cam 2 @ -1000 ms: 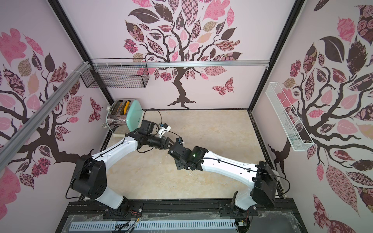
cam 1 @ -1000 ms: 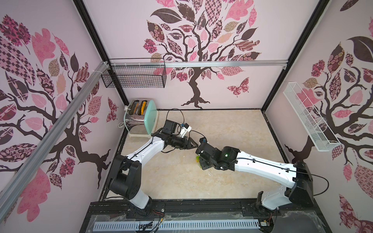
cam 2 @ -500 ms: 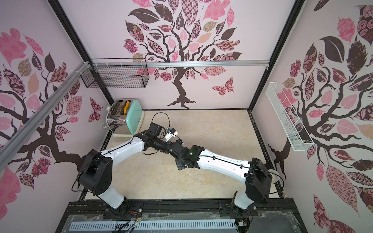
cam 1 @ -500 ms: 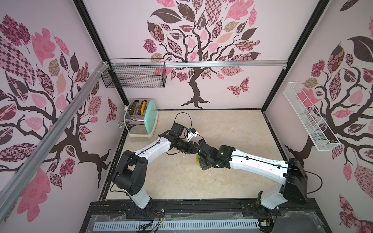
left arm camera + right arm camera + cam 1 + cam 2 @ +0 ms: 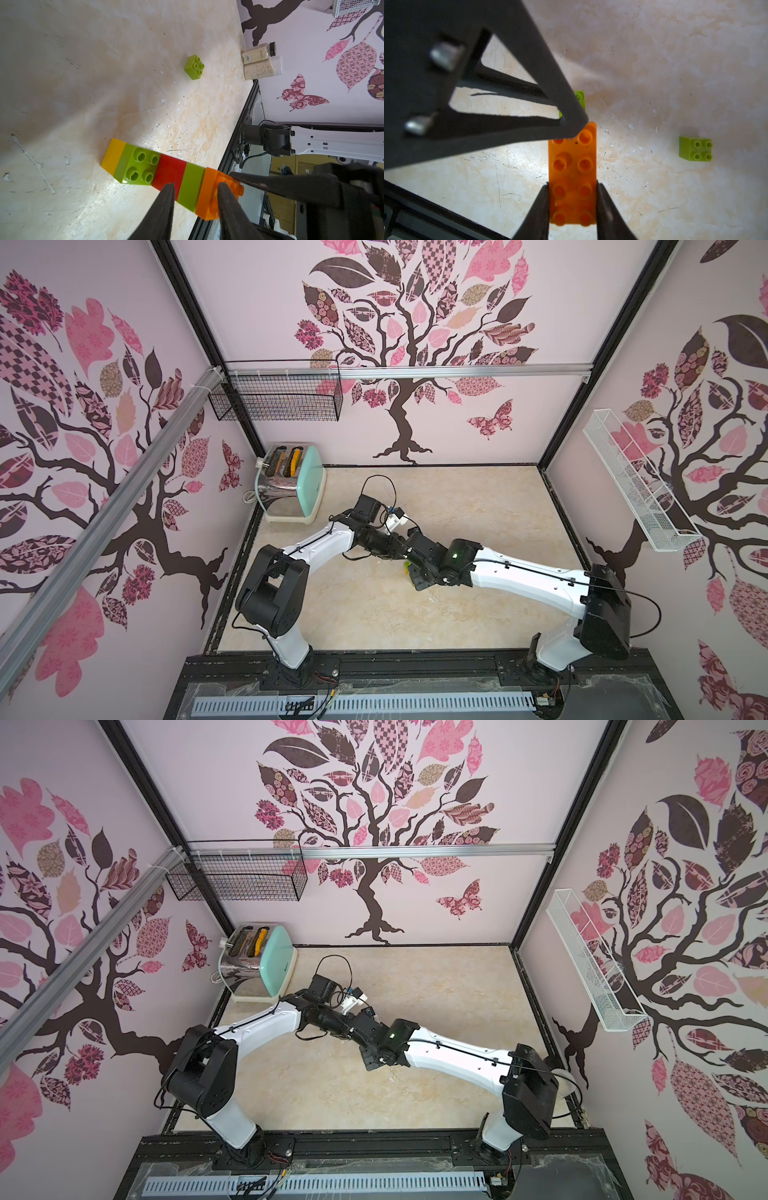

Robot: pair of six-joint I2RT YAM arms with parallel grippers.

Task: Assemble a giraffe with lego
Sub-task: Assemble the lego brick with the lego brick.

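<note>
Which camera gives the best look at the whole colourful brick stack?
The left wrist view: the brick stack shows yellow, green, red, green and orange in a row. The right wrist view shows mainly its orange brick end-on; in a top view only a green sliver peeks out.

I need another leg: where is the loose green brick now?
In the left wrist view, the loose green brick lies alone on the table, apart from the giraffe, toward two jars at the right wall.

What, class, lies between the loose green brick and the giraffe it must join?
Nothing visible. In the left wrist view only bare table separates the loose green brick from the giraffe.
</note>
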